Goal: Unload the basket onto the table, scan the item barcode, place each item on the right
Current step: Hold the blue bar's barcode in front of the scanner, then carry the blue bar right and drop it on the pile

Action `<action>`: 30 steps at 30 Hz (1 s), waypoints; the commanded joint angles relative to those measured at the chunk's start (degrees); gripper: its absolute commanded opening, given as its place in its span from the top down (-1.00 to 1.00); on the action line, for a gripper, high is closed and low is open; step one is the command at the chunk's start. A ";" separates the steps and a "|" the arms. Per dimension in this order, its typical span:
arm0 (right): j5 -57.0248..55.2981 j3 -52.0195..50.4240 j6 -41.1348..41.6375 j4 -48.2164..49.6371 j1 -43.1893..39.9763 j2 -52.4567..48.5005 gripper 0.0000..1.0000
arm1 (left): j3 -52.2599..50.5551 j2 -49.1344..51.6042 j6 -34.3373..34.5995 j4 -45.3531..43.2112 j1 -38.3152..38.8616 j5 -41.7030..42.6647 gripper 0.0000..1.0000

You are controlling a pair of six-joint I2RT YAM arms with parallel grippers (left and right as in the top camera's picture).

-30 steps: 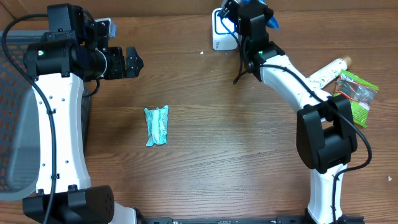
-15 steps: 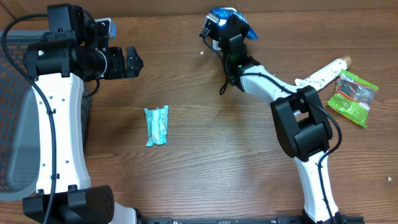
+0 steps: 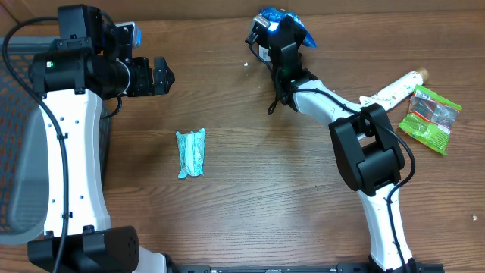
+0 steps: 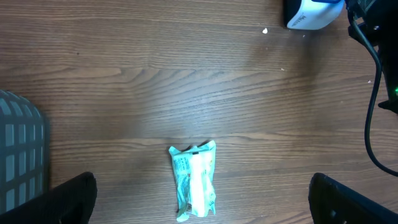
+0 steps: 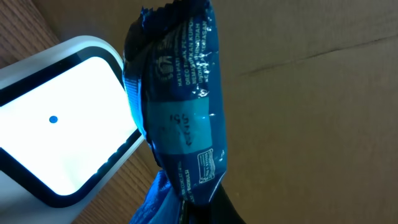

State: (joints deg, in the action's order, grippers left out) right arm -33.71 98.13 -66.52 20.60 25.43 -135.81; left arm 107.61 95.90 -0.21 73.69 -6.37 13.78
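Note:
My right gripper point(image 3: 282, 34) is shut on a blue packet point(image 3: 277, 17) at the table's far edge, holding it right next to the white scanner point(image 3: 261, 51). In the right wrist view the blue packet point(image 5: 177, 106) stands upright from the pinching jaws point(image 5: 199, 208), beside the scanner's bright window point(image 5: 56, 137). My left gripper point(image 3: 161, 74) hangs open at the left, above the table. Between its wide-apart fingers point(image 4: 204, 202) a teal packet point(image 4: 194, 188) lies flat on the wood point(image 3: 191, 154), untouched. The scanner point(image 4: 311, 14) also shows at the top right of the left wrist view.
A green packet point(image 3: 430, 117) and a white tube point(image 3: 394, 89) lie at the right edge. A grey mesh basket point(image 3: 15, 152) stands at the left edge, with its corner point(image 4: 18, 155) in the left wrist view. A black cable point(image 4: 372, 93) hangs from the right arm.
The right arm has swung left, carrying the blue packet from the scanner's right side to directly over it, then held still. The left arm has not moved.

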 commanded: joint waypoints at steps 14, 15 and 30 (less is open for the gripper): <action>-10.43 0.94 1.99 -0.17 2.40 3.63 0.93 | 0.24 0.35 -1.09 -0.24 0.02 0.68 -1.00; -11.02 0.94 2.01 -1.27 2.99 4.70 0.93 | 0.24 0.35 -1.09 -0.24 0.02 0.66 -0.99; 6.23 0.94 79.36 -67.36 1.38 39.95 0.92 | 0.24 0.35 -1.09 -0.24 0.00 0.68 -1.00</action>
State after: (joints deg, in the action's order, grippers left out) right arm -32.14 98.02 -13.78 -41.69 33.04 -102.37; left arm 107.61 95.90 -0.21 73.71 -6.37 13.96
